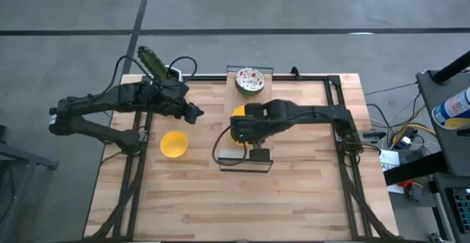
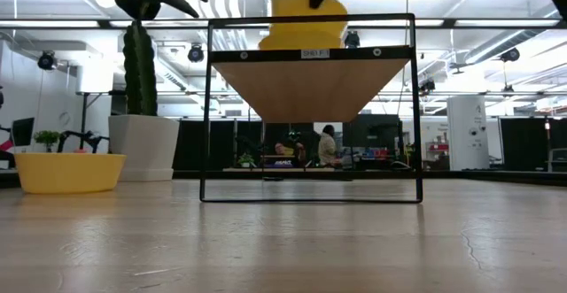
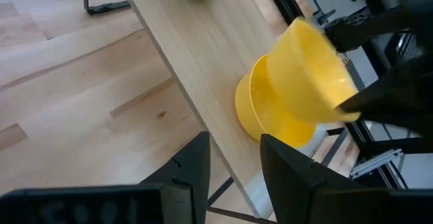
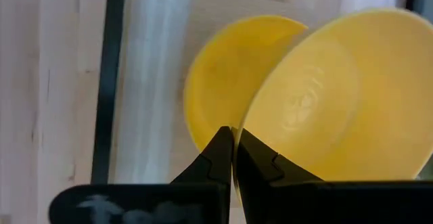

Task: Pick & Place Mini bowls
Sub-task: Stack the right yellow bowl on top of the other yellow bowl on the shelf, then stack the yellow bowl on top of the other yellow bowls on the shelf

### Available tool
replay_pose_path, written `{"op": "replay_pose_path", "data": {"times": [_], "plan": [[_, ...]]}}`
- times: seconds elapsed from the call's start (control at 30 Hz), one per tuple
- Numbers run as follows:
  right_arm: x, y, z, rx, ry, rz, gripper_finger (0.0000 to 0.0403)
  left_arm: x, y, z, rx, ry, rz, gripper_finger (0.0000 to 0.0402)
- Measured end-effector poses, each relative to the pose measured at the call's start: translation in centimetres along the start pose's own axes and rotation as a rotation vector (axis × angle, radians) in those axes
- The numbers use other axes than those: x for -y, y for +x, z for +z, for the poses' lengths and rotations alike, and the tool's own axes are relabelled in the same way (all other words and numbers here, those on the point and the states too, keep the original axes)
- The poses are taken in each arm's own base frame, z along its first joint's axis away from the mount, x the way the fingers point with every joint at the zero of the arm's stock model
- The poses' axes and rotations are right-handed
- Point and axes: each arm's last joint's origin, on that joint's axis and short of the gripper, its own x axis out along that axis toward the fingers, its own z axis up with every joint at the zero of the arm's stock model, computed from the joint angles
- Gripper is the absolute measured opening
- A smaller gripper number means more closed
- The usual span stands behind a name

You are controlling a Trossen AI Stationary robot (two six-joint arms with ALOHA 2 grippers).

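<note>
A plain yellow mini bowl (image 4: 338,95) hangs tilted in my shut right gripper (image 4: 233,135) over a second yellow bowl (image 4: 216,82), which rests by its base on the wooden top of a wire-frame shelf (image 2: 310,80). In the low view both bowls (image 2: 306,19) show on top of the shelf. A third yellow bowl (image 1: 174,144) sits on the table. A stack of white floral bowls (image 1: 250,80) stands at the far end of the shelf. My left gripper (image 3: 233,143) hovers open left of the shelf, touching nothing. My right gripper pinches the yellow bowl by its rim (image 4: 242,130), one finger on each side of the wall, coming from above. The bowl is tilted, with its hollow toward the wrist camera. Its lower side (image 3: 291,109) dips into the bowl beneath; whether they touch I cannot tell.
A green cactus in a white planter (image 2: 142,142) stands at the table's far left corner. The shelf's black wire frame (image 2: 205,107) rises from the table's middle. Bare wood lies toward the near edge (image 1: 242,206). Cables and equipment (image 1: 411,140) sit to the right of the table.
</note>
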Motion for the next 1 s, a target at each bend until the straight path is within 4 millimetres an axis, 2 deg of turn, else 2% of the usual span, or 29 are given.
{"op": "replay_pose_path", "data": {"times": [0.27, 0.53, 0.63, 0.8, 1.0], "plan": [[-0.8, 1.7, 0.8, -0.03, -0.042, 0.01, 0.0008, 0.0, -0.1, 0.0, -0.003, 0.0, -0.006, 0.0122], [-1.0, 2.4, 1.3, -0.017, -0.019, 0.041, 0.0013, 0.0, -0.1, 0.0, -0.003, 0.002, -0.006, 0.0122], [-1.0, 2.4, 1.3, -0.016, -0.007, 0.052, 0.0037, 0.0, -0.1, 0.0, -0.002, 0.005, -0.006, 0.0122], [-1.0, 2.4, 1.0, -0.04, 0.032, 0.05, 0.0098, 0.0, -0.1, 0.0, -0.004, 0.009, -0.006, 0.0122], [-0.9, 0.0, 0.6, 0.036, 0.058, 0.064, 0.0147, -0.5, 0.1, -0.5, -0.046, 0.025, 0.039, 0.0122]]}}
